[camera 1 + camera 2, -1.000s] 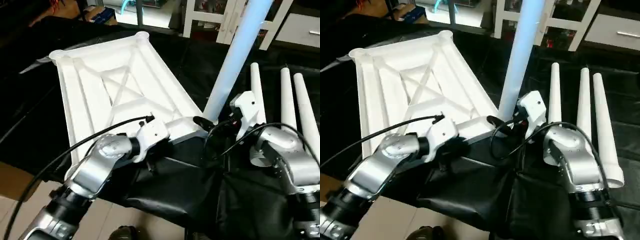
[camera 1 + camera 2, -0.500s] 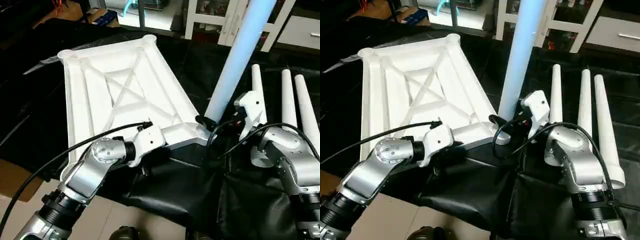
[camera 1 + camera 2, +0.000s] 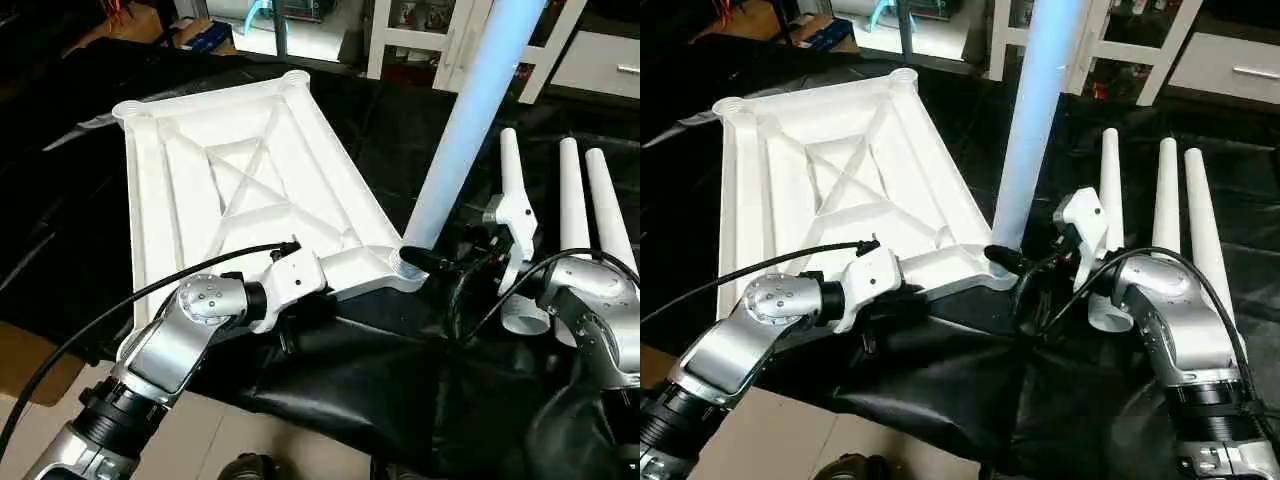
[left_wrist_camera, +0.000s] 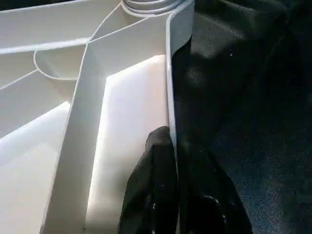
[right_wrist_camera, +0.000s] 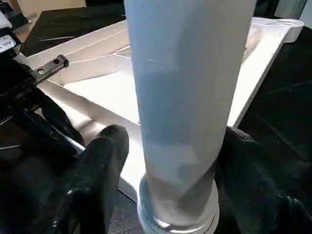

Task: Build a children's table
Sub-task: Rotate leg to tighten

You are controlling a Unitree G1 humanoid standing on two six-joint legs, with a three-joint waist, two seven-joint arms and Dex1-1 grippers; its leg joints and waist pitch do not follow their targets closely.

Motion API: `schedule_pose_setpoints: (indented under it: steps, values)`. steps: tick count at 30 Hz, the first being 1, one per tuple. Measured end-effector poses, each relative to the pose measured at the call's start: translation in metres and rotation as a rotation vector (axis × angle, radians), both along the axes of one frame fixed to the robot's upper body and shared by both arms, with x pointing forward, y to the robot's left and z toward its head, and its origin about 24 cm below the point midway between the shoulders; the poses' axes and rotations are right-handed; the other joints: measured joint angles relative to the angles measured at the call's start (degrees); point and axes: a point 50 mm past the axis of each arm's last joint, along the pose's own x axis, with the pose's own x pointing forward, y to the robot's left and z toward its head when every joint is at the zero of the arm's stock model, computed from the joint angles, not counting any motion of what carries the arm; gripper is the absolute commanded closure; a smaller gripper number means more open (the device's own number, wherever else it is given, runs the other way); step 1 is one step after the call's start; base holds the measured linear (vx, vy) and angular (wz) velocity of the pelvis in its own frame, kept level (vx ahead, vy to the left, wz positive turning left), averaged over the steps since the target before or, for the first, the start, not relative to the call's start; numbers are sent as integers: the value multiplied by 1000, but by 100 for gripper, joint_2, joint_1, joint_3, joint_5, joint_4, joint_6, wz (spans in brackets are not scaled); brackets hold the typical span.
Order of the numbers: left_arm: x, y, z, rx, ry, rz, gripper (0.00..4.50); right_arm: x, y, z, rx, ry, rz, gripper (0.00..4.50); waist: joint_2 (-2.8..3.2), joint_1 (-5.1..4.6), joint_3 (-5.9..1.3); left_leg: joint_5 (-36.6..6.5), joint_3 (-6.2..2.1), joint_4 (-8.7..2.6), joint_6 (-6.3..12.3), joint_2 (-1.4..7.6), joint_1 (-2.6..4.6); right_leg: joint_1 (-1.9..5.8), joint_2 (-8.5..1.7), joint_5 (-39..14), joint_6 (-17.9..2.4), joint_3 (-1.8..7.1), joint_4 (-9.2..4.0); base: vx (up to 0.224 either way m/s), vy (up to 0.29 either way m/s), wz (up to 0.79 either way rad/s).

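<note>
The children's table lies as a white tabletop (image 3: 230,170), ribbed underside up, on the black-draped work table. One white leg (image 3: 470,110) stands upright in its near right corner socket (image 3: 405,265). My left gripper (image 4: 170,146) is shut on the tabletop's near edge wall, one black finger on each side of it. At the foot of the upright leg, my right gripper (image 5: 175,139) is open. Its two fingers (image 5: 105,165) stand on either side of the tube, with a thin gap showing at one. Three more legs (image 3: 572,190) lie side by side at the right.
The drape's front edge (image 3: 330,400) hangs just below my forearms, with floor and a cardboard box (image 3: 25,360) beyond it at the lower left. White furniture (image 3: 590,50) stands behind the work table. A black cable (image 3: 120,305) loops off my left wrist.
My right arm has drawn back a little to the right from the upright leg. The left gripper has kept its hold on the tabletop's edge. The camera has hardly shifted.
</note>
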Motion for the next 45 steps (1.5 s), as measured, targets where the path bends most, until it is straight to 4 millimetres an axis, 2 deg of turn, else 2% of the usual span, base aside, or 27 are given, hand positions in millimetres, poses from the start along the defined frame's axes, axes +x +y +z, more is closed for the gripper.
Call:
schedule_pose_setpoints:
  steps: [7, 8, 17, 20, 23, 27, 28, 33, 36, 38, 40, 42, 45]
  values:
    - [-1, 1, -1, 2, 11, -11, 450, 2, -1, 0, 9, 10, 7, 226, -1, 0, 0, 0, 0, 8, 0, 0, 0, 1, 0, 0, 0, 1, 4, 0, 0, 0]
    - [-1, 1, -1, 2, 11, -11, 450, 2, -1, -1, 9, 12, 10, 247, -1, 0, -1, 0, 0, 8, 0, 0, 0, 1, 0, 0, 0, 1, 5, 0, 0, 0]
    - [-3, 3, -2, -2, 16, -7, 450, 4, 1, -2, 21, 13, 11, 264, -14, -25, -5, 0, 0, 9, 0, 1, 5, 1, 0, 0, 1, 2, 10, 0, 0, 0]
    - [-3, 3, -3, -13, 28, 15, 450, 5, 7, -8, 43, 10, -31, 264, -42, -64, -22, 0, 0, 8, 0, 1, 16, 6, 2, 0, 1, 4, 15, 0, 0, 0]
    - [-1, -3, -5, -21, 28, 76, 450, 9, 17, -14, 74, 5, -125, 264, -55, -104, -31, -11, 0, 11, -21, -1, 36, 23, 0, -2, 4, 7, 13, 0, 0, 0]
    - [11, -37, -6, -64, 15, 275, 450, 28, 37, -20, 174, 5, -491, 265, -54, -179, -41, -15, -2, 15, -45, -16, 40, 25, -6, -13, 22, 18, -1, 0, 0, 0]
    - [12, -41, -6, -65, 13, 296, 450, 31, 36, -19, 173, 0, -540, 265, -55, -179, -41, -15, -4, 13, -45, -19, 39, 24, -6, -14, 24, 17, -15, 0, 0, 0]
    - [13, -54, -8, -59, -1, 324, 450, 34, 51, -24, 206, 17, -668, 265, -72, -170, -54, -15, -24, -2, -44, -27, 39, 41, -5, -20, 33, 7, -49, 0, 0, 0]
    - [14, -46, -8, -35, -27, 287, 450, 33, 48, -22, 188, -11, -632, 265, -76, -177, -52, -15, -27, -5, -44, -29, 31, 33, -5, -20, 35, 8, -53, 0, 0, 0]
    - [11, -29, -8, -14, -58, 210, 450, 27, 40, -20, 152, -33, -512, 265, -77, -170, -51, -15, -28, -19, -44, -29, 21, 13, -5, -20, 35, 6, -49, 0, 0, 0]
    - [10, -15, -6, 1, -76, 160, 450, 22, 40, -19, 143, -41, -416, 210, -86, -163, -47, -15, -35, -27, -45, -21, 18, 6, 3, -13, 33, 0, -35, 0, 0, 0]
    - [5, -3, -4, 26, -66, 85, 450, 16, 29, -15, 96, -47, -304, 193, -71, -152, -50, -14, -33, -27, -45, -23, 15, 4, -1, 7, 17, 1, -34, 0, 0, 0]
    - [-2, 2, -3, 17, -37, 10, 450, 8, 17, -9, 31, -44, -175, 161, -71, -111, -51, -5, -23, -31, -4, -21, 9, 1, -1, 13, -1, 2, -37, 72, 11, 2]
